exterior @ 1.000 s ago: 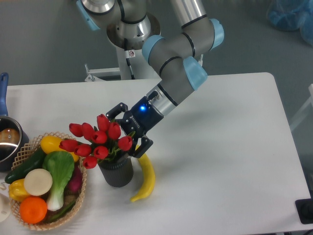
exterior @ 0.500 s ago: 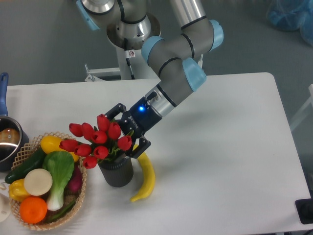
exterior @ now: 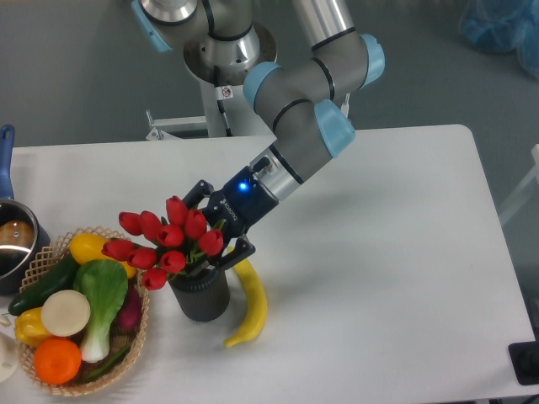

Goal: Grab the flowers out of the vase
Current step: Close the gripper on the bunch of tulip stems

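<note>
1. Camera view: the black two-finger tool [exterior: 212,229] on the grey and blue robot arm [exterior: 307,101] has its fingers spread, one on each side of the back of the bunch. It holds nothing yet.
2. The bunch of red tulip flowers with green stems [exterior: 165,241] stands in the short dark ribbed vase [exterior: 200,293], leaning left.
3. If the fingers close on the soft red buds and not the stems, the flowers could get squashed or slip out.
4. The vase looks light. I think a sideways pull could tip it or drag it up too.
5. A yellow banana [exterior: 250,307] lies just beside the vase on the white desk [exterior: 387,278], and a woven basket of fruit and vegetables [exterior: 136,341] sits close on the left. A tipped vase could knock them.
</note>
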